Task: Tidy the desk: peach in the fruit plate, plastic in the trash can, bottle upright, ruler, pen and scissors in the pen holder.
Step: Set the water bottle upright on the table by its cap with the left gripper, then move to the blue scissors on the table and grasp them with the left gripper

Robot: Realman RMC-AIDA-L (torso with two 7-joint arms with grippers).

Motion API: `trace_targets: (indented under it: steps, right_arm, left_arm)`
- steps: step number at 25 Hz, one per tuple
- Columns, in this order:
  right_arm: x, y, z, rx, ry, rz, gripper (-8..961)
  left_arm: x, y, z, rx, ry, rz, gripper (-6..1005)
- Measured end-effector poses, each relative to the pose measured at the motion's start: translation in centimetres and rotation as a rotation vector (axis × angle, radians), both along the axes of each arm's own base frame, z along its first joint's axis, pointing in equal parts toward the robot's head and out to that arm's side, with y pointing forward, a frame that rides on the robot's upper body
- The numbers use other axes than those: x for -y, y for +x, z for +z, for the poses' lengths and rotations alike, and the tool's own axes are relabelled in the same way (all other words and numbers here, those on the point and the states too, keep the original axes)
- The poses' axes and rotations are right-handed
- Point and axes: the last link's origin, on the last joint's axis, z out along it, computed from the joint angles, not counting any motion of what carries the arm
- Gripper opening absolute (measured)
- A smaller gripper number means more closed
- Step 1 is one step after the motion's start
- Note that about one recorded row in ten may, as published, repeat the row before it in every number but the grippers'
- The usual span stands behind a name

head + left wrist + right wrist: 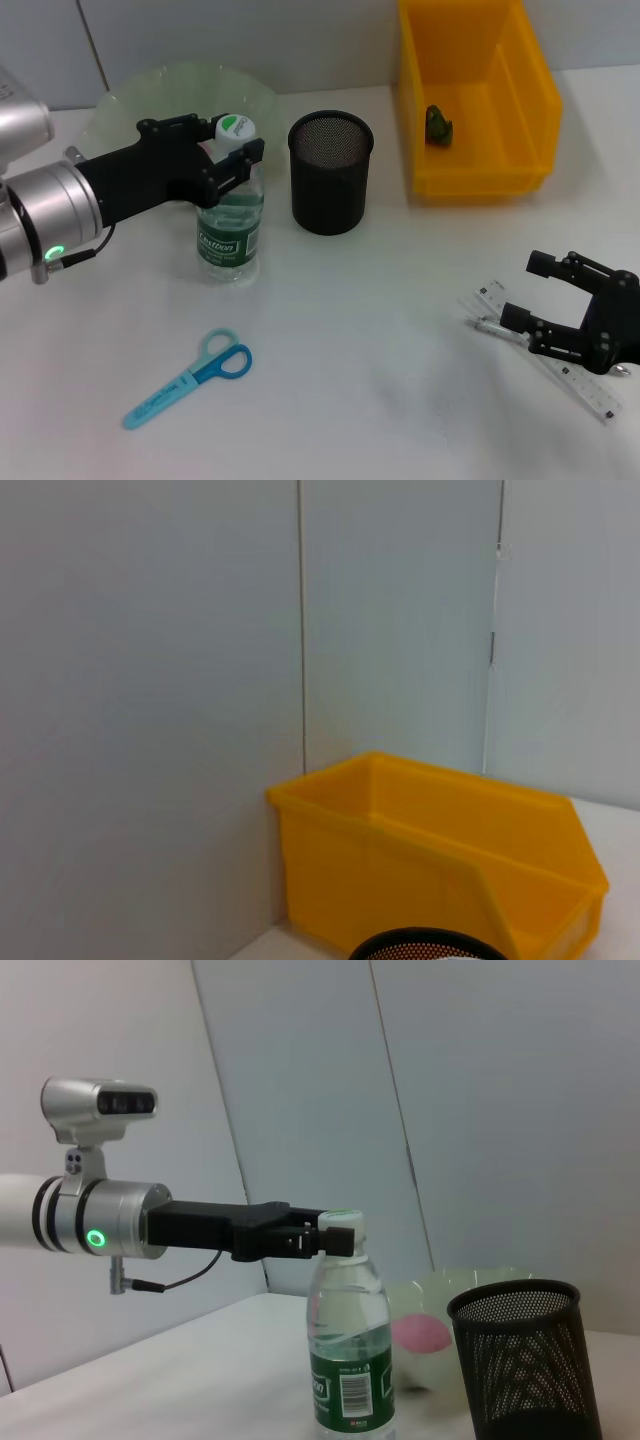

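Head view – left gripper (232, 150): fingers clamped on the cap of the upright bottle (230, 222), just beside the pen holder (331, 172).
Head view – right gripper (540, 292): fingers apart over the ruler (590, 388), well apart from the pen holder.
Head view – scissors (190, 377): flat on the tabletop (380, 390).
Left wrist view – trash can (440, 850): seen behind the pen holder's rim.
Right wrist view – peach (420, 1334): seen in the fruit plate (450, 1285), behind the pen holder.

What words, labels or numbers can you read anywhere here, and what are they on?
Bottle label: white script on green, too blurred to read; the right wrist view shows a barcode with small print, unreadable.
Bottle cap: a green mark, no legible text.
Ruler: scale marks, numbers too small to read.
Scissors: faint print on the blade cover, unreadable.
Nothing else carries text.
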Motion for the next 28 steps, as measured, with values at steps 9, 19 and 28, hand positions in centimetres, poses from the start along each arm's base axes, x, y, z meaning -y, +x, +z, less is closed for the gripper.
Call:
trace_targets:
  steps: [9,19,28]
  right_arm:
    - [0.0,0.0,-0.2,-0.002,-0.004,-0.001,835]
    - [0.1,0.0,-0.2,-0.002,-0.004,-0.001,835]
    - [0.0,-0.1,-0.1,-0.002,0.001,0.0,834]
  left_arm:
    - [0.2,-0.5,0.5,0.024,0.019,0.006,540]
    - [0.6,-0.3,1.6,0.065,0.006,-0.035,614]
    - [2.3,-0.2,4.8,0.068,0.072,-0.118,809]
